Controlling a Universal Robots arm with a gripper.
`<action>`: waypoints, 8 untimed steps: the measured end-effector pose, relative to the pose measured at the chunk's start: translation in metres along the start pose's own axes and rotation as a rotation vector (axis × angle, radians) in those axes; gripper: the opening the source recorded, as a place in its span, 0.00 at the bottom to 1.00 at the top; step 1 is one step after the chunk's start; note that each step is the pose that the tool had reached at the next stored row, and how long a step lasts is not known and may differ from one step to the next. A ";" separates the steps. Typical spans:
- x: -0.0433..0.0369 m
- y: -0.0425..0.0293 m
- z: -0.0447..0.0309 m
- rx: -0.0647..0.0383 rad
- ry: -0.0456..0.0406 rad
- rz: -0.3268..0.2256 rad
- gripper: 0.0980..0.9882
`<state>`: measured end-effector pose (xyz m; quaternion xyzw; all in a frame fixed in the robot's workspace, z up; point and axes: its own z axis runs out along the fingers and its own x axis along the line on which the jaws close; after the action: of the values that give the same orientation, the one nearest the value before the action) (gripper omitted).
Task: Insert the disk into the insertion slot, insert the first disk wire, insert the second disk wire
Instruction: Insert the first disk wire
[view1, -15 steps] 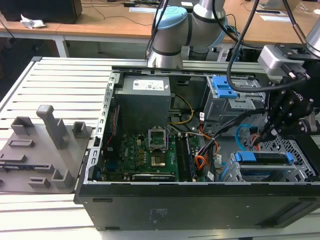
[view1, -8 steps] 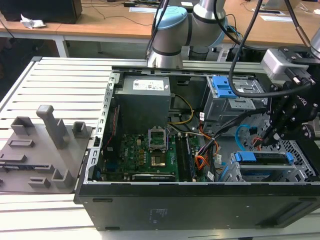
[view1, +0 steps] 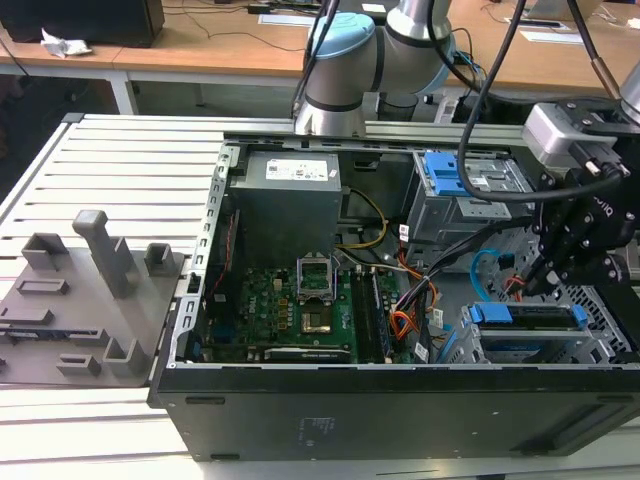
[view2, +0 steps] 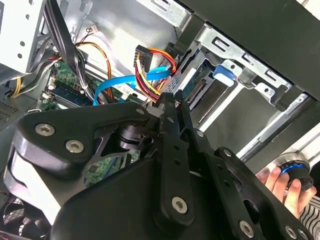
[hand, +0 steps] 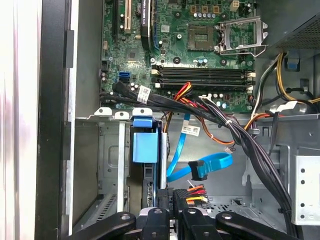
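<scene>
The disk (view1: 527, 318), in its blue carrier (hand: 145, 146), sits inside the insertion slot (view1: 604, 345), the low silver cage at the case's front corner on the exterior view's right. My gripper (hand: 173, 209) hangs just behind the disk's rear edge. It is shut on a black connector with red, yellow and black wires (hand: 197, 190). The second wrist view shows the fingers (view2: 167, 116) pressed together at the disk's end (view2: 201, 90). A loose blue disk wire (hand: 200, 169) lies beside them with its plug free.
A taller grey bay with a blue latch (view1: 452, 178) stands behind my gripper (view1: 548, 285). Black cable bundles (hand: 250, 145) cross the case floor. The motherboard (view1: 290, 300) fills the middle. A person's hand (view2: 279, 181) rests on a knob outside the case.
</scene>
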<state>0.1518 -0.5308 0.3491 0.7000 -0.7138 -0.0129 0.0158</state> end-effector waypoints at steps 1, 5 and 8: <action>0.0003 -0.0003 0.0006 0.000 0.0000 0.000 0.07; 0.0070 -0.0021 0.0012 0.000 -0.0002 0.000 0.07; 0.0096 -0.0063 0.0012 -0.001 0.0000 0.000 0.07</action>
<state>0.1579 -0.5405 0.3477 0.7001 -0.7137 -0.0133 0.0163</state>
